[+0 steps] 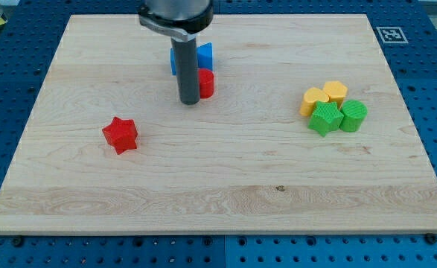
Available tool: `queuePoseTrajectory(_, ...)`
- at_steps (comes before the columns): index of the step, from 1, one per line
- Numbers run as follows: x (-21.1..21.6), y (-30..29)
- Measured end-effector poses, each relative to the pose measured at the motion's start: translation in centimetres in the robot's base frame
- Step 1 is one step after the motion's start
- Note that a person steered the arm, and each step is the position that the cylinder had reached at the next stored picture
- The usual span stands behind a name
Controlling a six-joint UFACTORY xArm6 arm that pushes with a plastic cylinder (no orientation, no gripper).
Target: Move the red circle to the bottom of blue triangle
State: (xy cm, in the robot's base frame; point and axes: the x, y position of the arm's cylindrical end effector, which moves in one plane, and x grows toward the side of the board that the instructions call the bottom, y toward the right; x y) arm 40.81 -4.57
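Red circle (206, 83) sits in the upper-middle part of the tabletop (225, 186), nearer the top edge than the bottom, a bit left of centre. Its left side is hidden behind the rod (187, 71). My tip (189, 100) is down on the wood right at the circle's lower-left, seemingly touching it, though the contact itself can't be confirmed. No fingers on this rig, just the plain rod, so nothing to tell re wide, narrow or holding.

Blue triangle (205, 53) is directly above the red circle, towards the top edge; the two look touching or nearly so. Blue square (175, 61) is just left of the triangle, mostly covered by the rod, so shape only partly readable.

Red star (120, 135) lies alone towards the left edge, well apart from the tip & the circle, lower on the tabletop.

Near the right edge, a tight cluster: yellow heart (313, 100) & yellow hexagon-ish block (336, 92) on top, green star (326, 117) & green round-ish block (353, 115) just below, all touching or just beside each other. Well apart from the tip.

Top-right corner has a small black & white marker (388, 33).
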Motion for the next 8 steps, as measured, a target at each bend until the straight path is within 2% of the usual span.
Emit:
queuePoseTrajectory(1, -1.4, 0.6)
queuePoseTrajectory(4, -1.9, 0.6)
queuePoseTrajectory(8, 5.2, 0.6)
